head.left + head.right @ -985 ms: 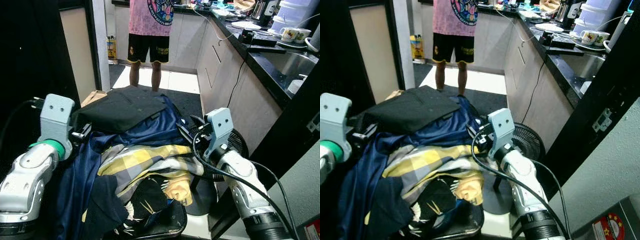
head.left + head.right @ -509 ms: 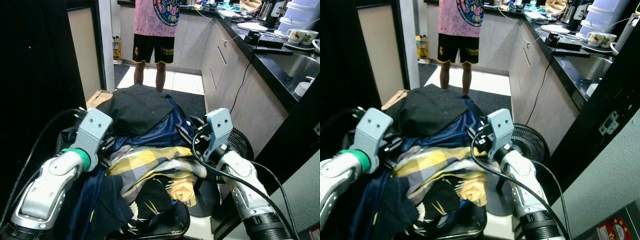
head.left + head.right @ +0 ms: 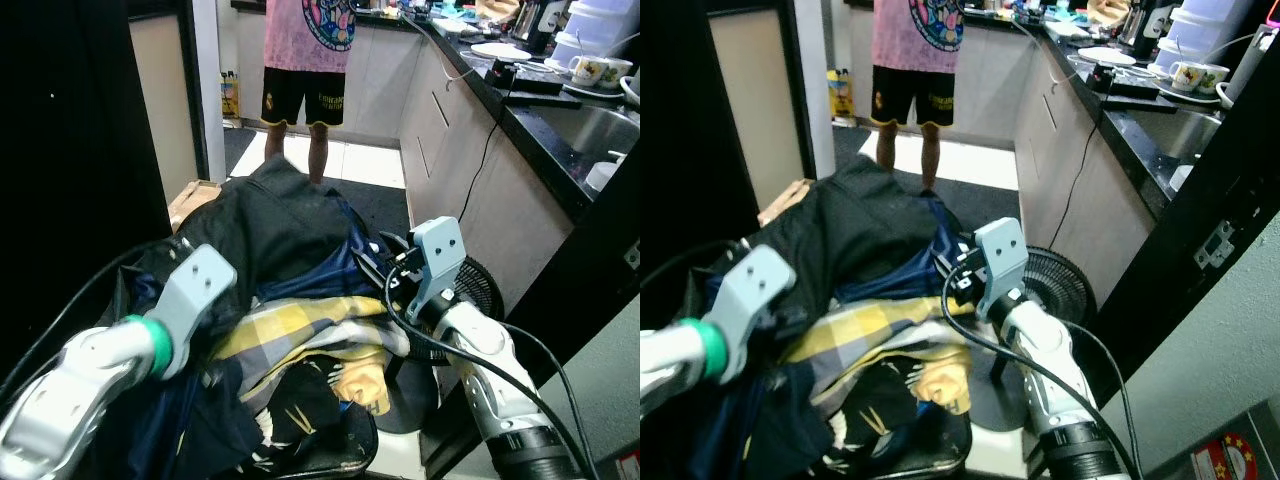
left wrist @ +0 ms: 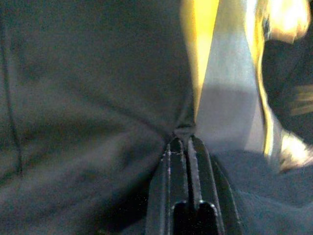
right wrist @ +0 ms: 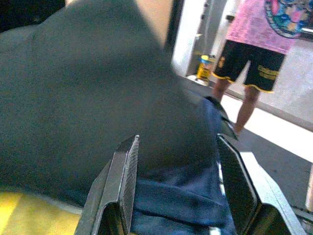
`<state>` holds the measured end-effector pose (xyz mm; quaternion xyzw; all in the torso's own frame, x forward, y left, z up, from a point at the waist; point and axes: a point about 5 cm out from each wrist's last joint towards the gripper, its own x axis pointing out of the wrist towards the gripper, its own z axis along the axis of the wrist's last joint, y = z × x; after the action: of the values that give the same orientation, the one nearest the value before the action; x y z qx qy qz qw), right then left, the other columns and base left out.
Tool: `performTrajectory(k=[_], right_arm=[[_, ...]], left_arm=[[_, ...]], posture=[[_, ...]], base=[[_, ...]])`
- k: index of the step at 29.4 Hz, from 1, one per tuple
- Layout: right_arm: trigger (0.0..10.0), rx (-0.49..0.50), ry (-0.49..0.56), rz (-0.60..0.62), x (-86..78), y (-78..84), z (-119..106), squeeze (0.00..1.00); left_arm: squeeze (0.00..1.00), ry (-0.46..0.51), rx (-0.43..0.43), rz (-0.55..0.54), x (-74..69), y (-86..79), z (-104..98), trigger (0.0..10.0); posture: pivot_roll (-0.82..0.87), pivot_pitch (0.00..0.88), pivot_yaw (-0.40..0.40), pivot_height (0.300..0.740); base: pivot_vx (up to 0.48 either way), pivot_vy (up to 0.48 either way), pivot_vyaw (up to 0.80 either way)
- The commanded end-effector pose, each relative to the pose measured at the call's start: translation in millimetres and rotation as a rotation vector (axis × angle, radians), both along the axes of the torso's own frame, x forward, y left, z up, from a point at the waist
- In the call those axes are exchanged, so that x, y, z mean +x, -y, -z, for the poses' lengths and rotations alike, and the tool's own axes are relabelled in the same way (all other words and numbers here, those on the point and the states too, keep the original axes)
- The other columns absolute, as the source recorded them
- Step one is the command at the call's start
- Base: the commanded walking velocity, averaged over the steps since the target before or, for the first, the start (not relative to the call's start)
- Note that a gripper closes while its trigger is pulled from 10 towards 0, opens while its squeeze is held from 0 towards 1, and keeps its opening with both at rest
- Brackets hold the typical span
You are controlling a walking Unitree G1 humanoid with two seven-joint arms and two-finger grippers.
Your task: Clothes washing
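Left gripper [image 4: 185, 139] pinched the dark cloth [image 3: 285, 225] in the laundry pile; right gripper [image 5: 177, 147] stood wide beside it.

The pile lay heaped between the two arms, before the robot: the dark cloth on top, a navy garment [image 3: 325, 275] under it, a yellow and grey checked piece [image 3: 290, 335] lower down, all resting in a black basket [image 3: 345, 455]. In the left wrist view the two black fingers [image 4: 168, 161] were pressed together, with a fold of the dark cloth caught at their tips, just beside the checked piece. The right gripper's fingers [image 5: 124, 169] were spread apart at the pile's right side, over the navy garment and the dark cloth. A person [image 3: 305, 45] in a pink shirt and black shorts stood beyond the pile by the counter [image 3: 540, 95]. A fan [image 3: 1055, 285] stood on the floor near the right arm.
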<state>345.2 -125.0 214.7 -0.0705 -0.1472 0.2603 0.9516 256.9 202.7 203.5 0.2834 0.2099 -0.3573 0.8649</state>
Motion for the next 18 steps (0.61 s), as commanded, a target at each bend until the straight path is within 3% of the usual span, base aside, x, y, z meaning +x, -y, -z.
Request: performTrajectory(k=[1, 5, 10, 11, 12, 13, 14, 15, 16, 17, 18], right_arm=[[10.0, 0.0, -0.014, 0.007, -0.7, 2.8, 3, 0.0], [10.0, 0.003, -0.019, 0.003, -0.2, 1.3, 5, 0.0], [10.0, 0.005, -0.02, -0.007, 0.4, -2.6, 5, 0.0], [10.0, 0.006, -0.019, -0.008, 0.7, -2.7, 4, 0.0], [10.0, 0.006, -0.019, -0.008, 0.7, -2.7, 4, 0.0], [10.0, 0.006, -0.019, -0.008, 0.9, -2.6, 4, 0.0], [10.0, 0.006, -0.019, -0.008, 0.9, -2.6, 4, 0.0], [10.0, 0.007, -0.017, -0.006, 1.1, -2.1, 3, 0.0], [10.0, 0.007, -0.017, -0.006, 1.1, -2.1, 3, 0.0], [10.0, 0.008, -0.017, -0.005, 1.2, -1.8, 3, 0.0], [10.0, 0.009, -0.015, -0.004, 1.0, -1.5, 3, 0.0]], left_arm=[[0.0, -0.126, 0.038, 0.015, -13.0, -6.0, 13, 0.0], [0.0, -0.169, 0.034, -0.018, -24.3, -16.5, 5, 0.0], [0.0, -0.107, -0.007, 0.004, -20.3, -7.7, -3, 0.0], [0.0, -0.037, -0.022, 0.003, -13.3, -3.5, -7, 0.0], [0.0, -0.037, -0.022, 0.003, -13.3, -3.5, -7, 0.0], [0.0, 0.045, -0.051, 0.0, -5.5, 1.0, -12, 0.0], [0.0, 0.045, -0.051, 0.0, -5.5, 1.0, -12, 0.0], [0.0, 0.209, -0.156, -0.03, 9.2, 9.5, -28, 0.0], [0.0, 0.209, -0.156, -0.03, 9.2, 9.5, -28, 0.0], [0.0, 0.31, -0.234, -0.055, 17.5, 14.4, -40, 0.0], [0.0, 0.434, -0.387, -0.053, 23.9, 23.5, -60, 0.0]], posture=[[0.0, 0.076, -0.051, 0.74], [0.01, 0.077, -0.057, 0.74], [0.01, 0.077, -0.059, 0.74], [0.01, 0.076, -0.058, 0.74], [0.01, 0.076, -0.058, 0.74], [0.01, 0.075, -0.058, 0.74], [0.01, 0.075, -0.058, 0.74], [0.01, 0.075, -0.056, 0.74], [0.01, 0.075, -0.056, 0.74], [0.01, 0.074, -0.055, 0.74], [0.0, 0.073, -0.054, 0.74]], base=[[0.0, 0.0, 0.0], [0.0, 0.0, 0.0], [0.0, 0.0, 0.0], [0.0, 0.0, 0.0], [0.0, 0.0, 0.0], [0.0, 0.0, 0.0], [0.0, 0.0, 0.0], [0.0, 0.0, 0.0], [0.0, 0.0, 0.0], [0.0, 0.0, 0.0], [0.0, 0.0, 0.0]])
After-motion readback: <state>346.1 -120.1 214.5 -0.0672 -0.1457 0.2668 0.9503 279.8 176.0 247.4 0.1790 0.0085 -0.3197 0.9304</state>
